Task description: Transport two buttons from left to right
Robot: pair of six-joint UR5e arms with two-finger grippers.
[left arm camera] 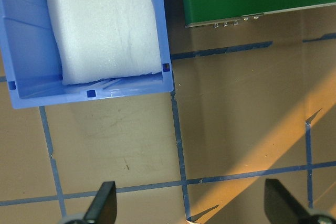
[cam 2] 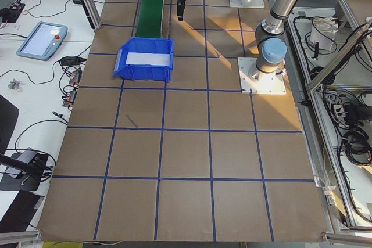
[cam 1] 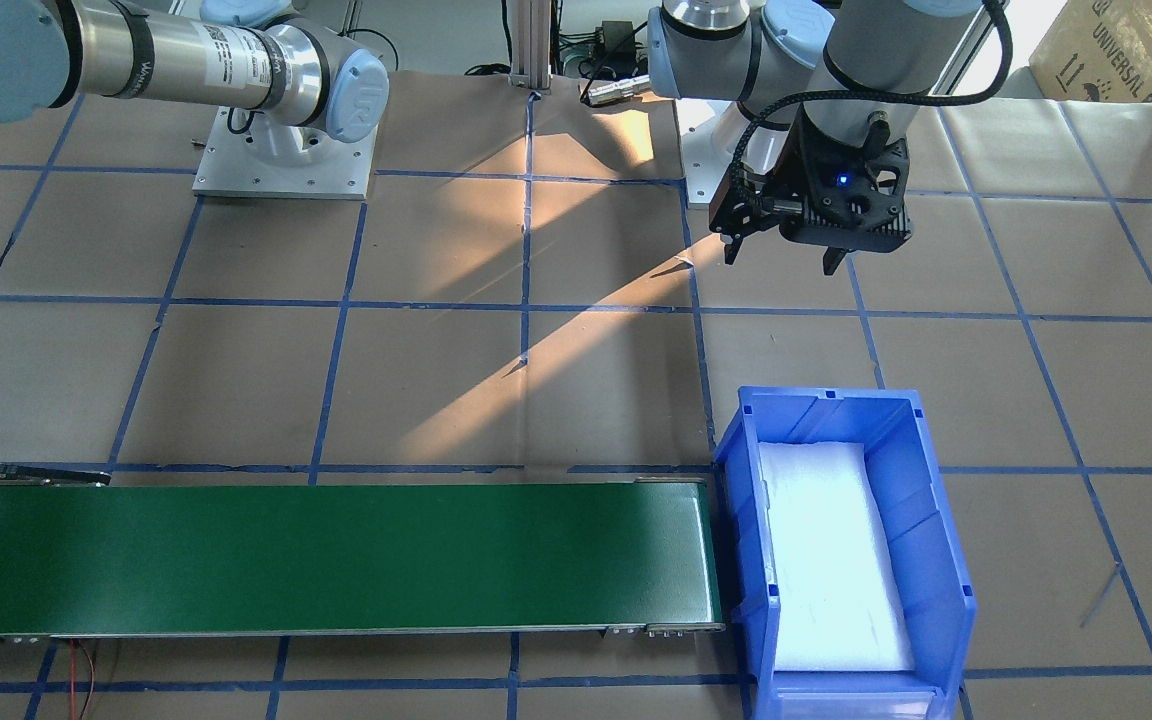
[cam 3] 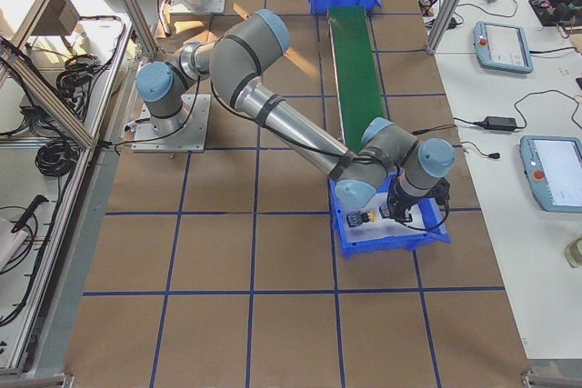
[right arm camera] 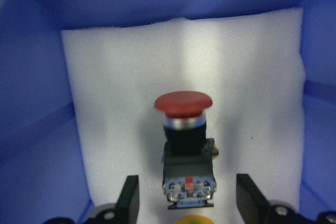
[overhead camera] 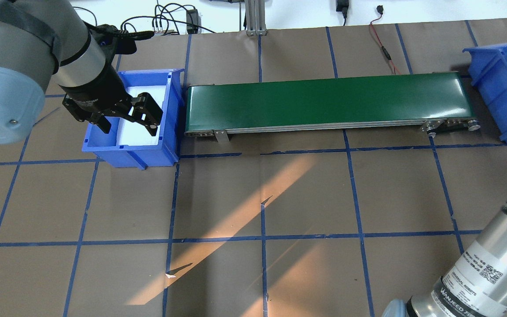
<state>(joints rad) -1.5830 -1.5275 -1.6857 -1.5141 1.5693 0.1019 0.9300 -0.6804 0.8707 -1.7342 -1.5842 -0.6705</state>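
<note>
The red button (right arm camera: 184, 129) lies on its side on white foam in the blue bin (cam 3: 427, 241) at the robot's right end of the belt. My right gripper (right arm camera: 189, 200) is open and low in that bin, its fingers (right arm camera: 129, 199) on either side of the red button's black body, apart from it. A yellow cap (right arm camera: 191, 220) shows at the bottom edge of the right wrist view. The yellow button also shows in the exterior right view (cam 3: 366, 218). My left gripper (overhead camera: 126, 121) is open and empty, held above the brown paper beside the other blue bin (overhead camera: 172, 114).
A green conveyor belt (overhead camera: 328, 101) runs between the two blue bins. The left bin holds only a white foam pad (left arm camera: 105, 24). Brown paper with a blue tape grid (overhead camera: 262, 198) covers the table. The right arm's forearm (overhead camera: 478, 273) crosses the near right corner.
</note>
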